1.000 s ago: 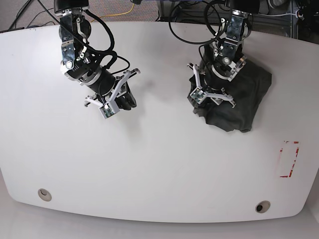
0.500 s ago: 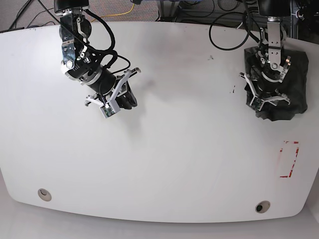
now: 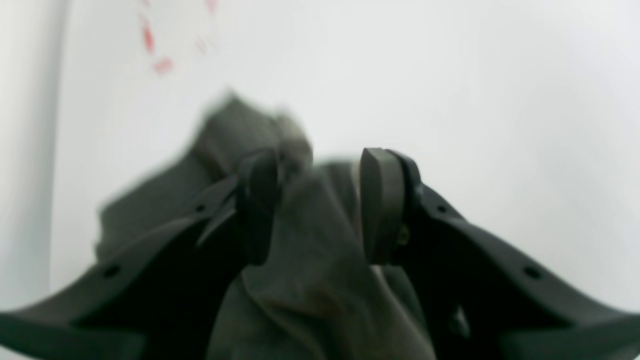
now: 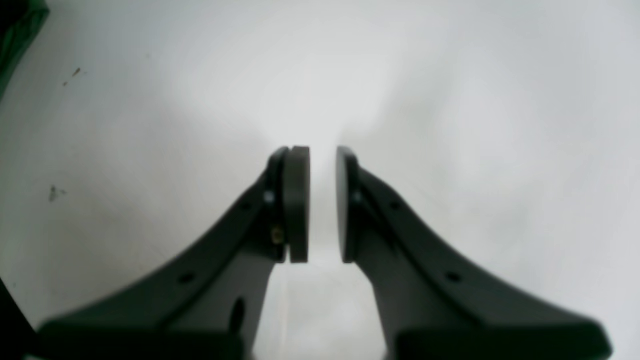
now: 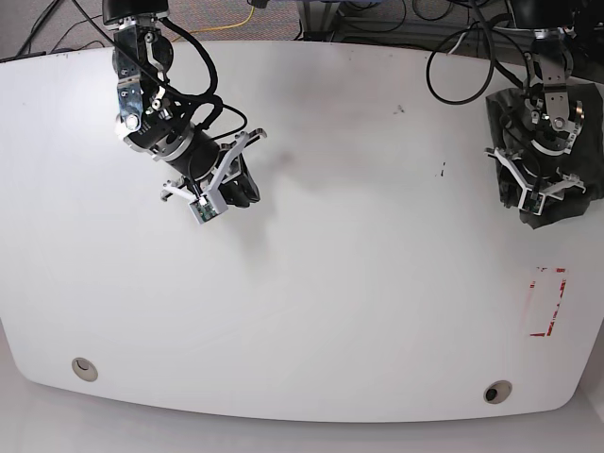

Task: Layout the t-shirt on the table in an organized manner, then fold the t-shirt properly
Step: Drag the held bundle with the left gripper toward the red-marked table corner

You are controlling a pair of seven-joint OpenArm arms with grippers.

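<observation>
The t-shirt is a bunched dark grey-green heap at the far right edge of the table. My left gripper sits on its near side, shut on a thick fold. In the left wrist view that fold of t-shirt fills the space between the two dark fingers of the left gripper. My right gripper hangs over bare table at the upper left, far from the cloth. Up close, the right gripper is shut to a slim gap and holds nothing.
A red tape rectangle lies just in front of the heap near the right edge. Two grommet holes sit by the front edge. A small dark scuff marks the table left of the shirt. Cables run behind the table.
The left arm has swept from the table's middle right to its far right edge, dragging the bunched t-shirt with it. The right arm has stayed put.
</observation>
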